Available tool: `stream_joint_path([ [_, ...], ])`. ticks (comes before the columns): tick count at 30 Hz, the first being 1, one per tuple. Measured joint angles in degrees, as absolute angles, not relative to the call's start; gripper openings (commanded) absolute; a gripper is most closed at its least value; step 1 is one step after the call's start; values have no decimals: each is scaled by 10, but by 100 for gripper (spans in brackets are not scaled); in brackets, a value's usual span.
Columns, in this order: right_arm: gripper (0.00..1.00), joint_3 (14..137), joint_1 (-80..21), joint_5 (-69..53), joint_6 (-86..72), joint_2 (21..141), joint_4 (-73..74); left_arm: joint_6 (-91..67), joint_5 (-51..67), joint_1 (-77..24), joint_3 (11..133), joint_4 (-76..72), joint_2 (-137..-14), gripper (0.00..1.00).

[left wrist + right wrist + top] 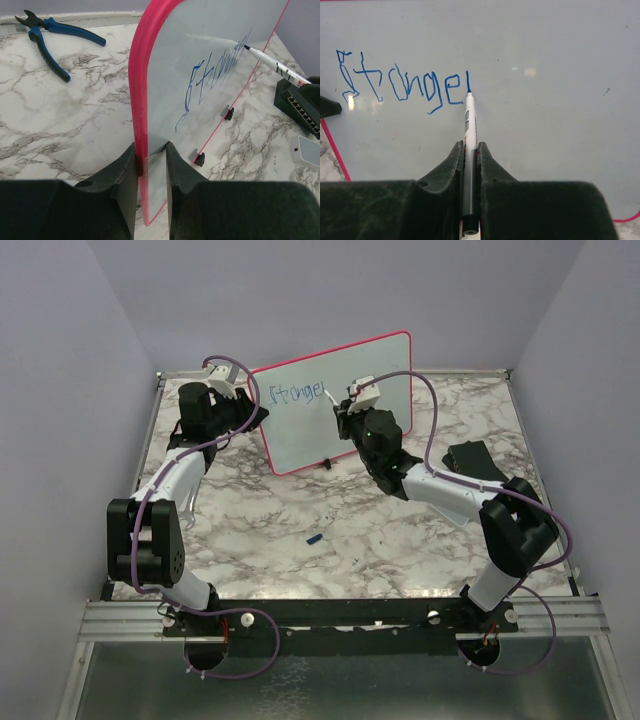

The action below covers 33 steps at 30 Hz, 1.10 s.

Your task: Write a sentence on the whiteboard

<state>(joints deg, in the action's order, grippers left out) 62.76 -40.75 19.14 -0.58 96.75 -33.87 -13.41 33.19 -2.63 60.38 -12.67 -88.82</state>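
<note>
The whiteboard (335, 405) stands upright on small black feet (229, 113) at far-centre of the marble counter (300, 510), pink-red frame, face twd the arms & angled a bit. The left claw (151, 157) pinches the board's left edge, one finger each side of the frame, w/ just the board's thickness btwn them. The right claw (470, 150) is pressed tight on a marker (469, 125); the barrel runs up btwn the fingers and the blue tip touches the board. The sentence (402, 85) reads "Strange" plus one short vertical stroke, in thin blue, on the upper left part of the board; the tip sits at the bottom of that stroke. Blue-handled pliers (50, 37) lie flat on the counter beyond the board's left edge, well apart from it. A small blue bit (314, 538) lies on the counter nr the front, btwn the two arms. A black block (472, 460) sits on the counter right of the board, behind the right arm.
</note>
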Motion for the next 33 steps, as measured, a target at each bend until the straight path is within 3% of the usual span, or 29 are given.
stream_joint_path([
  [21,1,635,-399,214,10,966,-347,-131,332,-26,604,-126,-888,10],
  [33,1,595,-389,211,22,884,-359,-128,332,-27,604,-124,-888,10],
])
